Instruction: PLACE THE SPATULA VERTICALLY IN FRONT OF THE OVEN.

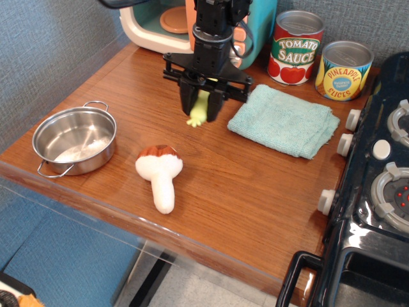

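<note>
My gripper (202,105) is shut on the spatula (200,109), whose yellow-green frilled handle hangs down between the fingers. Its metal head shows as a shiny ring (241,39) behind the wrist. The gripper holds it just in front of the oven (150,27), a cream and teal toy with a peach door handle and an orange plate inside, at the table's back. The handle end hangs a little above the wooden table (243,192).
A teal cloth (284,119) lies right of the gripper. A plush mushroom (160,175) lies front centre. A steel pot (75,139) sits at the left. Two cans (295,47) stand at the back right. A black stove (377,192) fills the right edge.
</note>
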`<control>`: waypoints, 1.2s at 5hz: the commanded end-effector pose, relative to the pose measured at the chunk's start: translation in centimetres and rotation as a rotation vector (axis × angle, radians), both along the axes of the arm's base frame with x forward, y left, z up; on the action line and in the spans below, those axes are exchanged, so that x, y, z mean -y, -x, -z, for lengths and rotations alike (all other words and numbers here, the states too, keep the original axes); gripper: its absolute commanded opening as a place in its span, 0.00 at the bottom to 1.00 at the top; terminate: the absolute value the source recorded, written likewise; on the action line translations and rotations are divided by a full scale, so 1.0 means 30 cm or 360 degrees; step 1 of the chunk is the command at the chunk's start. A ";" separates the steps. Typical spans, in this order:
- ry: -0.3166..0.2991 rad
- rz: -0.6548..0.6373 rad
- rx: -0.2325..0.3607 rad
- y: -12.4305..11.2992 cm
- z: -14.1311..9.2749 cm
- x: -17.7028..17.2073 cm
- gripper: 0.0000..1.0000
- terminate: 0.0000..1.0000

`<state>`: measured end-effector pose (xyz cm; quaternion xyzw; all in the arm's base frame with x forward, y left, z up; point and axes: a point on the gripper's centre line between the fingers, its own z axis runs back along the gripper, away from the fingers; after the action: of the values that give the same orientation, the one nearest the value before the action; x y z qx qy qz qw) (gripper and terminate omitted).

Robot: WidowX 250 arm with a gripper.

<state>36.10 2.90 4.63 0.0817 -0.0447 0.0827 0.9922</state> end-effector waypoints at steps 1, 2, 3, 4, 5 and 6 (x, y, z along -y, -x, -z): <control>-0.0126 -0.0140 -0.0083 -0.008 0.033 -0.118 0.00 0.00; -0.0114 -0.0139 -0.0107 0.018 0.041 -0.131 0.00 0.00; -0.0087 -0.0167 -0.0088 0.042 0.020 -0.153 1.00 0.00; -0.0024 -0.0149 0.0014 0.048 -0.038 -0.155 1.00 0.00; 0.0106 -0.0092 0.0130 0.056 -0.112 -0.148 1.00 0.00; 0.0181 0.0000 0.0183 0.053 -0.172 -0.122 1.00 0.00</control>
<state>35.32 5.40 7.19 0.0164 -0.0576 0.0915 0.9940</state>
